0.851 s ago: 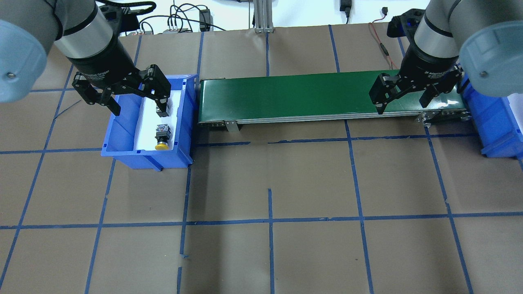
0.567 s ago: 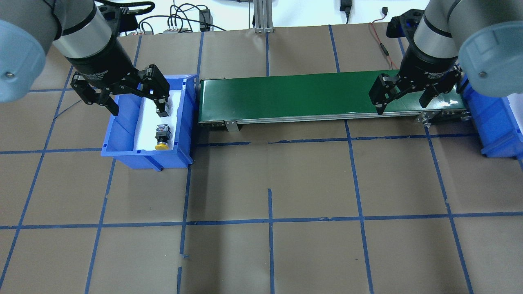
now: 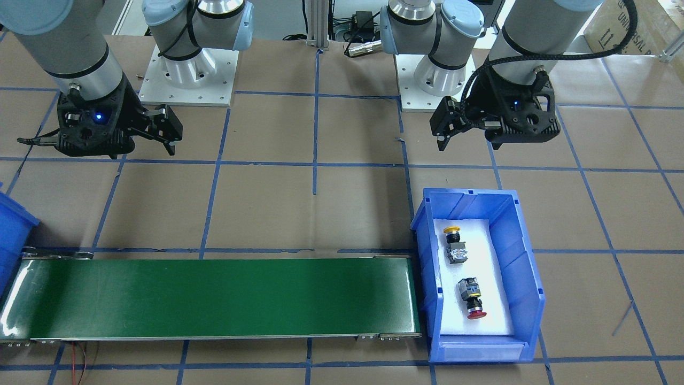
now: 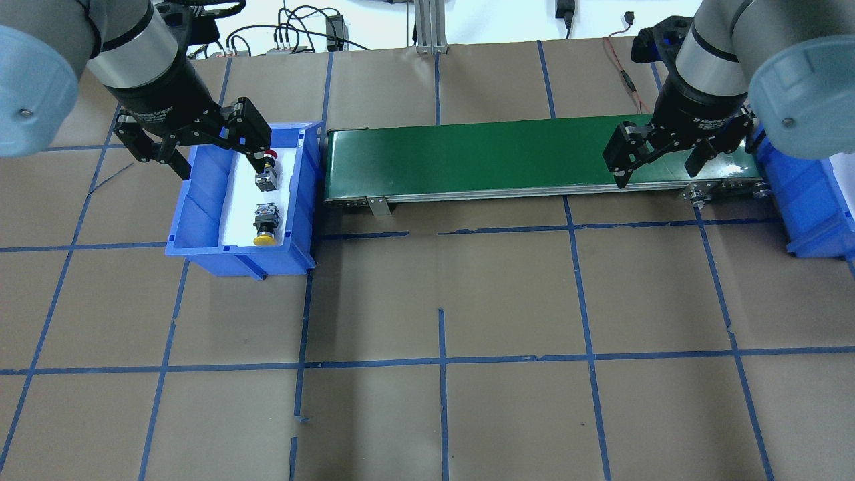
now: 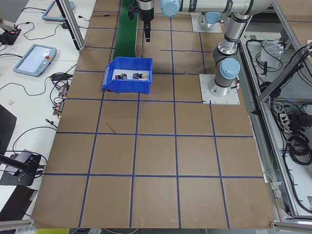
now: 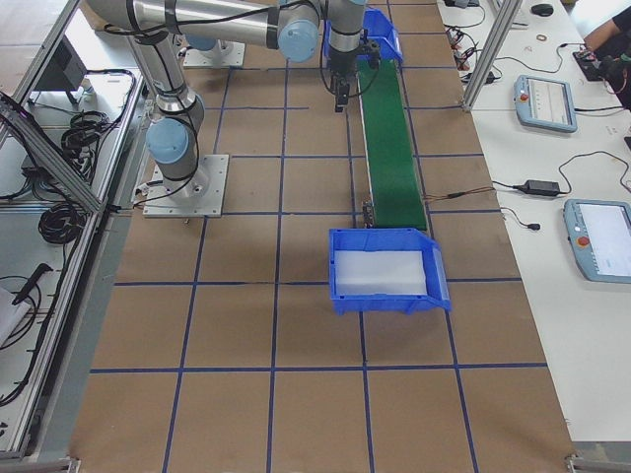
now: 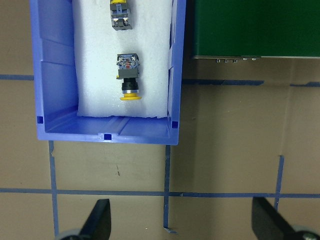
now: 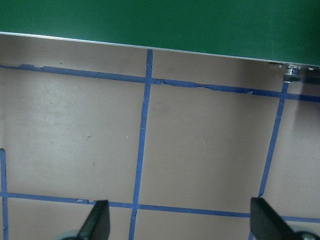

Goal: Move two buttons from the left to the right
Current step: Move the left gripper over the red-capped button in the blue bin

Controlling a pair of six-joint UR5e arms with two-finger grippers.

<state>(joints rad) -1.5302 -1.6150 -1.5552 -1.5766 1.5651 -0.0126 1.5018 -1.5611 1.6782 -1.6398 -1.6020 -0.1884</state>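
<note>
Left gripper (image 4: 219, 166) gaped wide, empty, above the blue bin (image 3: 526, 278). Yellow button (image 3: 454, 244) and red button (image 3: 471, 300) lay apart inside on foam (image 3: 497, 267). Right gripper (image 4: 658, 172) gaped wide, empty, beside the belt (image 4: 467, 157).

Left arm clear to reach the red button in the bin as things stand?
Likely yes. The left gripper hangs open just short of the bin; the bin is open-topped, and the red button lies apart from the yellow button and the walls, so a top-down approach looks free.
</note>
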